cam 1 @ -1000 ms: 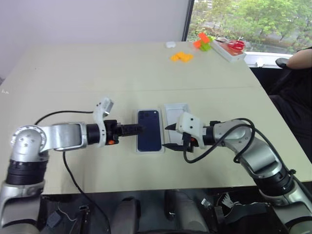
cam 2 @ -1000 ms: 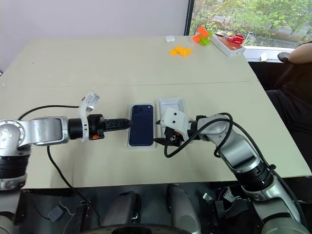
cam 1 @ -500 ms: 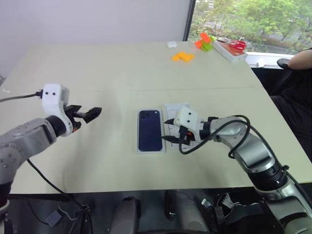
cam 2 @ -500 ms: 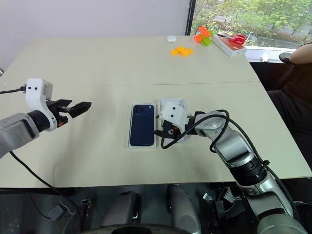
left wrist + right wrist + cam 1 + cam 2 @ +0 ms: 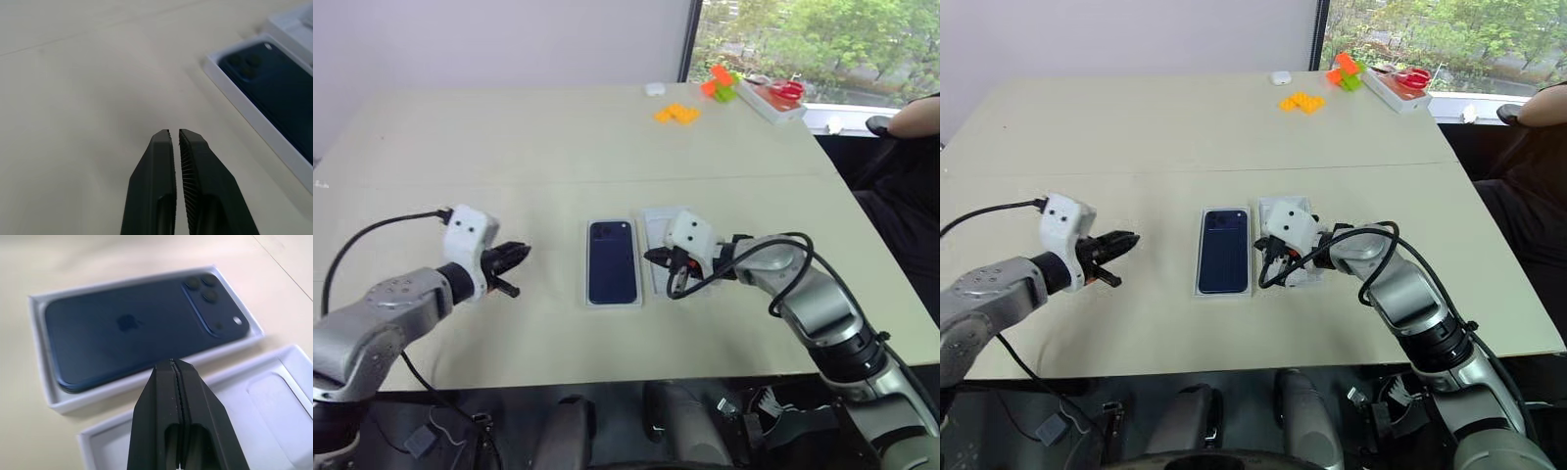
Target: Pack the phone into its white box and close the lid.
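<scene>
The dark blue phone (image 5: 612,259) lies back up inside the white box (image 5: 41,362), its camera cluster at the far end. Right beside the box sits a second shallow white tray (image 5: 664,220), open side up, with a rounded recess (image 5: 274,396) inside; it may be the lid turned over, and no printed face shows. My right gripper (image 5: 653,258) is shut on nothing, its tips hovering over the gap between the box and that tray. My left gripper (image 5: 173,132) is shut and empty. It hangs over bare table well left of the box (image 5: 521,252).
At the table's far right lie orange blocks (image 5: 677,114), an orange and green toy (image 5: 720,83), a white tray with red scissors (image 5: 773,96) and a small white object (image 5: 655,89). A person's arm (image 5: 915,117) shows at the right edge. A black cable (image 5: 372,235) trails from my left arm.
My left gripper drew away from the box's left edge, swung out to the left, then lowered and shut. My right gripper shut, staying at the box's right edge.
</scene>
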